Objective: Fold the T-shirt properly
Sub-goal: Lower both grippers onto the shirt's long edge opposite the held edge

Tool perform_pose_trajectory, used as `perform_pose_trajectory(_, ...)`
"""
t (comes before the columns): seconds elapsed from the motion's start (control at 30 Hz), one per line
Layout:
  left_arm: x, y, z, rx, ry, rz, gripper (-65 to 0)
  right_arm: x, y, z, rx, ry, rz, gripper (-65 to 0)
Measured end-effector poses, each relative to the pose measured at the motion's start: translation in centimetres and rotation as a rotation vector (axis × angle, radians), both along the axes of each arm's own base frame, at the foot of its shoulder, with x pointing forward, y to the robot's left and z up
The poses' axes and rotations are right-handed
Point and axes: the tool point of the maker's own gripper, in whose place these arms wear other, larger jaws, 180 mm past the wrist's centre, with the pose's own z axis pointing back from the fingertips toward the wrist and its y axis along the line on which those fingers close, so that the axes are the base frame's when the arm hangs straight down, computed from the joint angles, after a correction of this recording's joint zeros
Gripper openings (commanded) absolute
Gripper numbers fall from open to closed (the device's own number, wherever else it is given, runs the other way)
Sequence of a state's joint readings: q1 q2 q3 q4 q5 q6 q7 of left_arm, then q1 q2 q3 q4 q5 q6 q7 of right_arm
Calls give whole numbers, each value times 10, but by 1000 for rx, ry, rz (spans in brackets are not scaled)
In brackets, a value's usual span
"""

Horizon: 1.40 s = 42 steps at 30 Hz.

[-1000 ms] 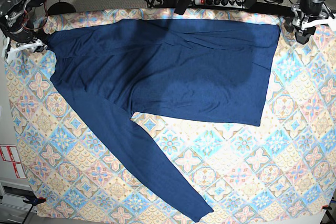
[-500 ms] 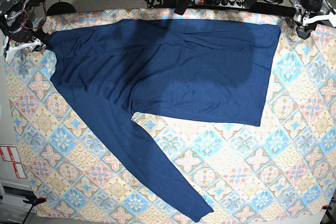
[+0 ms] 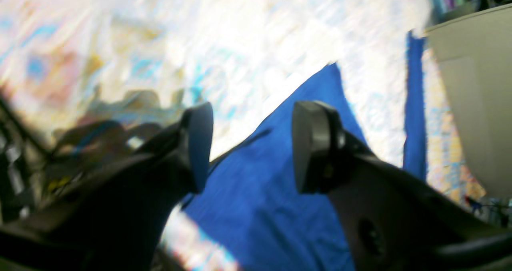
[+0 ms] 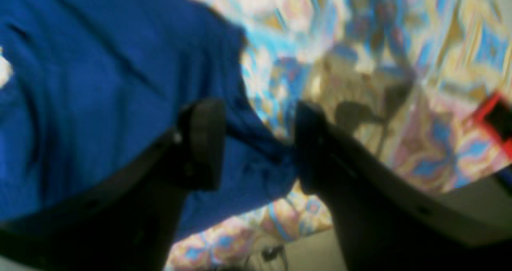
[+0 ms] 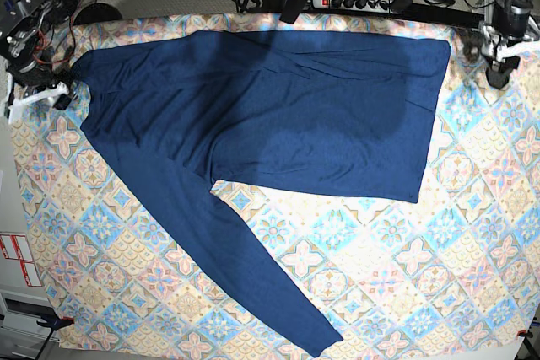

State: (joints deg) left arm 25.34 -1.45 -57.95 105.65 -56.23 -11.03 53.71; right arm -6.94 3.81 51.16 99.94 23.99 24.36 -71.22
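While the T-shirt [image 5: 270,115] lies flat with 1 sleeve out, unfolded, both grippers [image 3: 250,147] [image 4: 260,143] hover beside its edges, jaws apart, holding nothing.

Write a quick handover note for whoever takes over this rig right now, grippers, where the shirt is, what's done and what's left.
Left gripper: open, holding nothing, above the shirt's corner at the far edge of the table.
Right gripper: open, empty, jaws well above the shirt's edge at the opposite end.
T-shirt: lies flat on the tablecloth, with one long sleeve stretched out diagonally toward the near edge.
Done: shirt laid out; no fold of the visible sleeve or hem yet.
Left: grasp, fold in the sleeve, then fold the body.
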Motion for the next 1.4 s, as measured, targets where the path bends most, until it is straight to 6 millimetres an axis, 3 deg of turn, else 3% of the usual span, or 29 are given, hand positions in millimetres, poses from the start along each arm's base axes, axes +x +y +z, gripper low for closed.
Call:
perform_pose_trajectory(0.1,15,-1,0,30,16,-31,-336,9,11,-3,-7,25,53,-375)
perform_pose_trajectory(0.33,56,-20,-22,-8,40,-107,-338,67,66,4,14,-37,252,-375)
perform_pose_trajectory(0.43,62,-17,-37,-25,68,-92,-339,76,87,-3,33,-18,324,-375)
perform_pose_trajectory(0.57,68,-17,-56,-62,105,-77,-339,90,99,-10,65,-11,364,-375)
perform_pose_trajectory(0.8,85,-15,-59,-31,126,-80,-339,121,125,-17,92,10,469,-377)
perform_pose_trajectory(0.9,96,-27,-62,9,166,-140,-339,133,141,-21,120,20,509,-378)
perform_pose_trajectory(1.0,119,-45,-63,48,181,-219,-339,139,146,-31,78,82,545,-378)
perform_pose_trajectory(1.1,135,-54,-81,41,241,-253,-339,142,146,-41,-1,138,583,-378)
perform_pose_trajectory(1.23,146,-48,-101,13,308,-260,-340,145,151,-45,-93,173,638,-378)
perform_pose_trajectory(1.4,162,-37,-118,-43,354,-260,-340,140,141,-58,-157,230,626,-378)
